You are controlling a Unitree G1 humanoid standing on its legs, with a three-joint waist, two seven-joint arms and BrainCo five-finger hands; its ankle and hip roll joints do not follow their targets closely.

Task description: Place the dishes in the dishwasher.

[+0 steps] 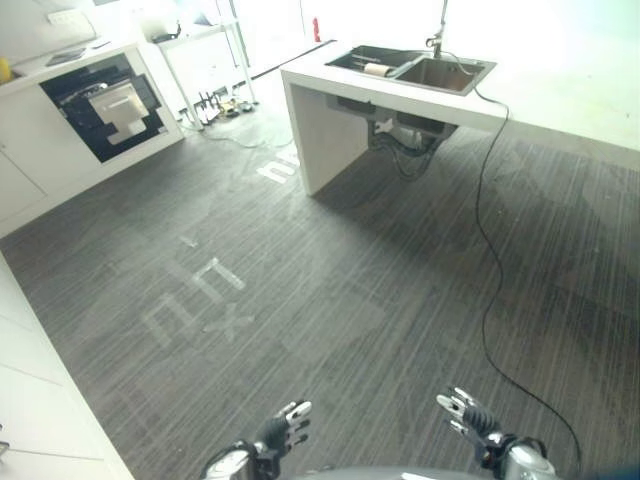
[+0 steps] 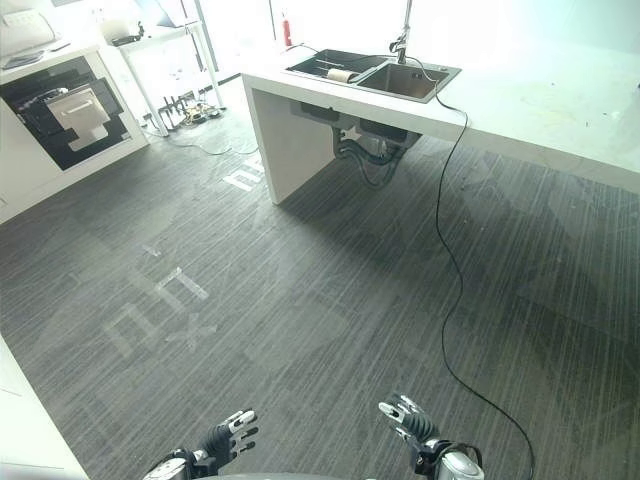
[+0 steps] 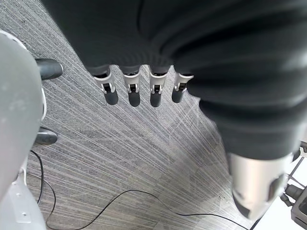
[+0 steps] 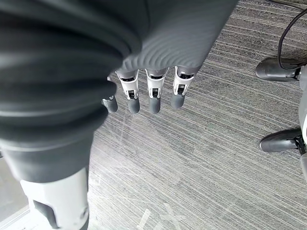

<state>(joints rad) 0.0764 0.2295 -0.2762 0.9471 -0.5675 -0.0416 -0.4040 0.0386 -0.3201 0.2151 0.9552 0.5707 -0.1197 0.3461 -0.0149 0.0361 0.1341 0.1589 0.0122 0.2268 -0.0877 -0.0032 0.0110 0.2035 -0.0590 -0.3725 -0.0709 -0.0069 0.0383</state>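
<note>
Both of my hands hang low over the grey carpet floor, far from the kitchen units. My left hand (image 1: pixel 280 432) has its fingers (image 3: pixel 132 91) straight and holds nothing. My right hand (image 1: pixel 468 414) is the same, fingers (image 4: pixel 153 96) relaxed and empty. Across the room a steel double sink (image 1: pixel 440 75) is set in a white counter island (image 1: pixel 325 120); a pale roll-shaped item (image 1: pixel 379 70) lies in its left basin. At the far left, a dark appliance opening (image 1: pixel 105 105) sits in white cabinets, with a light-coloured part in front of it.
The white counter (image 1: pixel 580 100) runs on to the right of the sink. A white rack (image 1: pixel 215 60) with small items at its foot stands at the back. A white surface (image 1: pixel 40 400) borders the floor at lower left. White markings (image 1: pixel 200 300) lie on the carpet.
</note>
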